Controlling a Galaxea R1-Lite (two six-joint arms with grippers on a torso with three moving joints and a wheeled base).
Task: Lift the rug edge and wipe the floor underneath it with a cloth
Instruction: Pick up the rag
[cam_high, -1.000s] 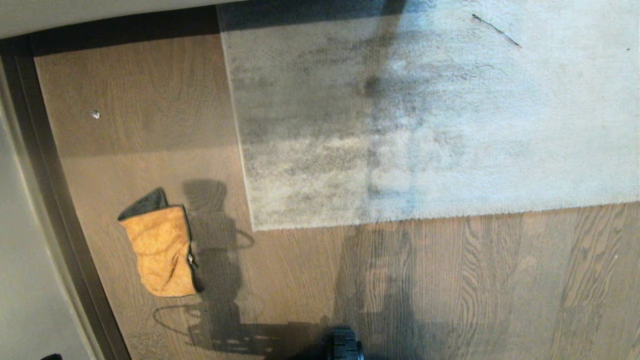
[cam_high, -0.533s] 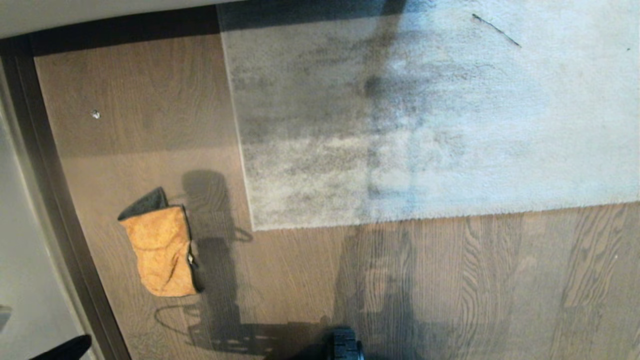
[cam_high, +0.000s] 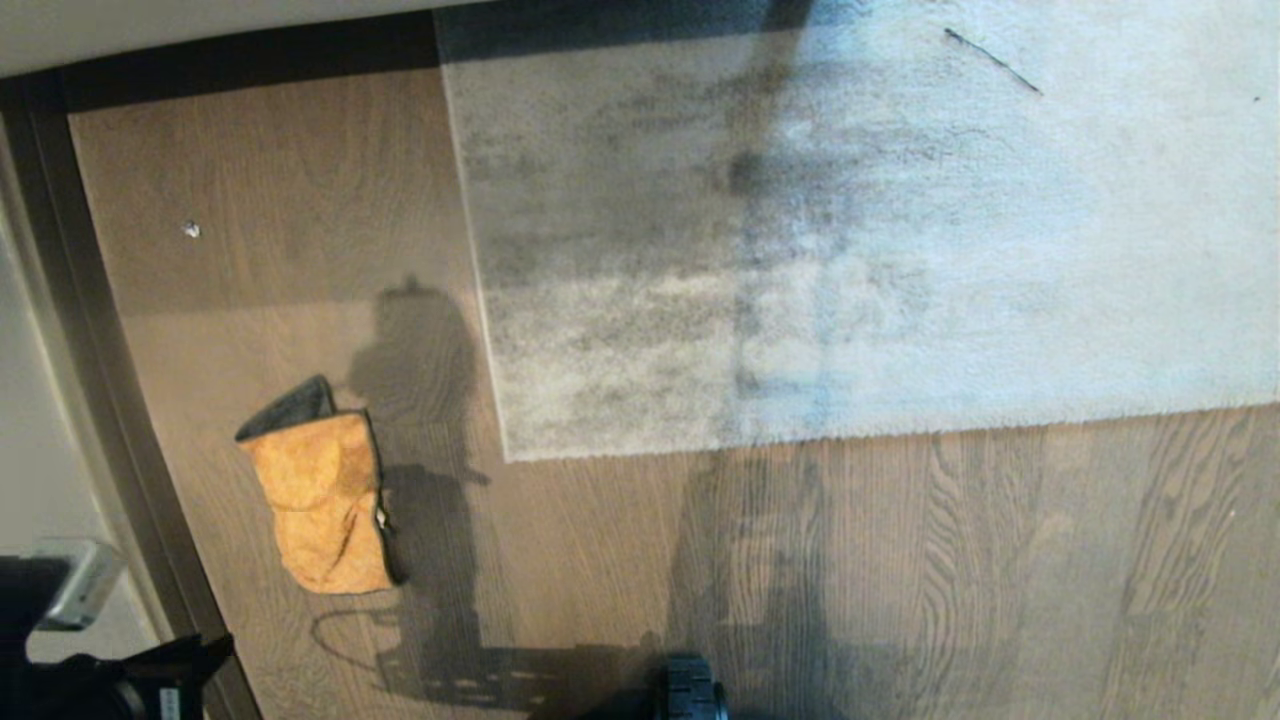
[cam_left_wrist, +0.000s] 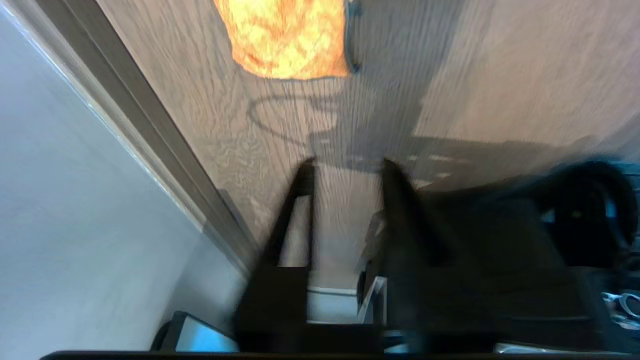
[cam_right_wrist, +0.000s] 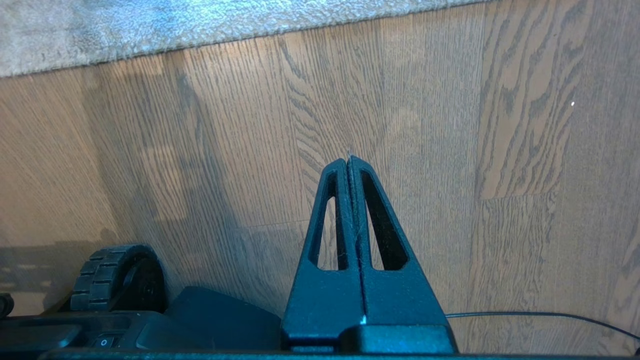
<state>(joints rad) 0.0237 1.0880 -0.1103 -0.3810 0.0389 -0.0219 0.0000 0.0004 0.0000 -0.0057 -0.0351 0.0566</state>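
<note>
Reaching from the wall side, your left gripper, jaws parted and empty, points along the brown wood-plank floor at the mustard-orange suede cloth lying ahead, left of the grey rug corner.

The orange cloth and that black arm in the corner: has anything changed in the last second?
The left arm has come into the head view's lower-left corner, and its shadow has stretched further up the floor. The left gripper now stands with its fingers apart, aimed toward the cloth, holding nothing. The cloth, the rug edge and the shut right gripper have stayed put.
</note>
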